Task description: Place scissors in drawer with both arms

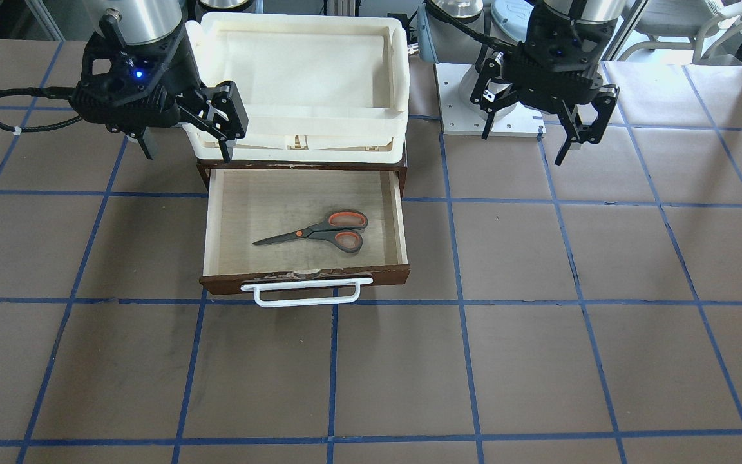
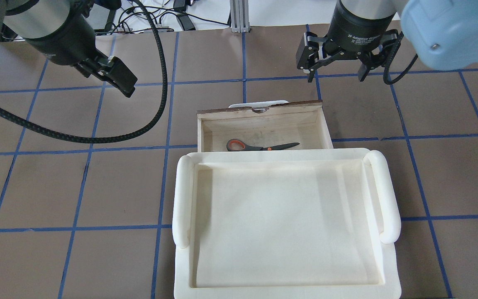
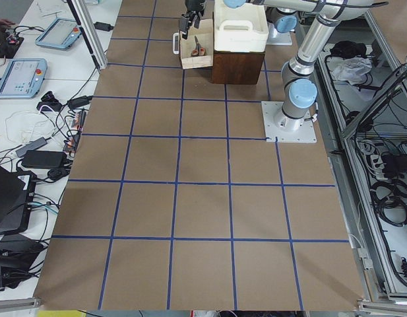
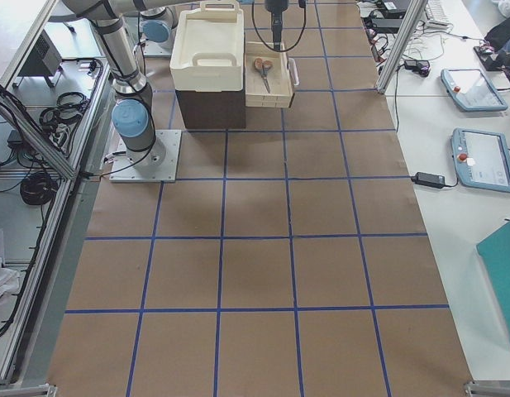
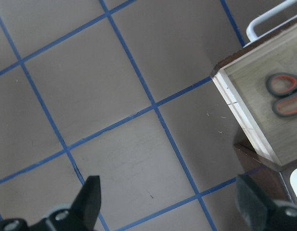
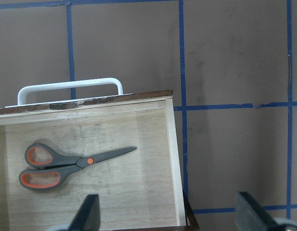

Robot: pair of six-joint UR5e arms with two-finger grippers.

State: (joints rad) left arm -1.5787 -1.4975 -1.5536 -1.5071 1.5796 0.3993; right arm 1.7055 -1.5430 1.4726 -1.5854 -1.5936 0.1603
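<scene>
The scissors (image 1: 319,233) lie flat on the pale floor of the open drawer (image 1: 306,278), blades shut. They also show in the overhead view (image 2: 259,146), the right wrist view (image 6: 76,163) and the left wrist view (image 5: 283,94). My right gripper (image 1: 187,151) is open and empty, raised beside the drawer's front corner; in the overhead view (image 2: 335,77) it hangs just past the drawer's front (image 2: 259,110). My left gripper (image 1: 525,145) is open and empty, well off to the drawer's other side over bare table (image 2: 125,83).
A cream-white plastic tray (image 2: 183,199) sits on top of the dark brown cabinet (image 4: 209,107) that the drawer slides out of. The drawer's white bar handle (image 1: 306,293) sticks out at the front. The brown table has a blue tape grid.
</scene>
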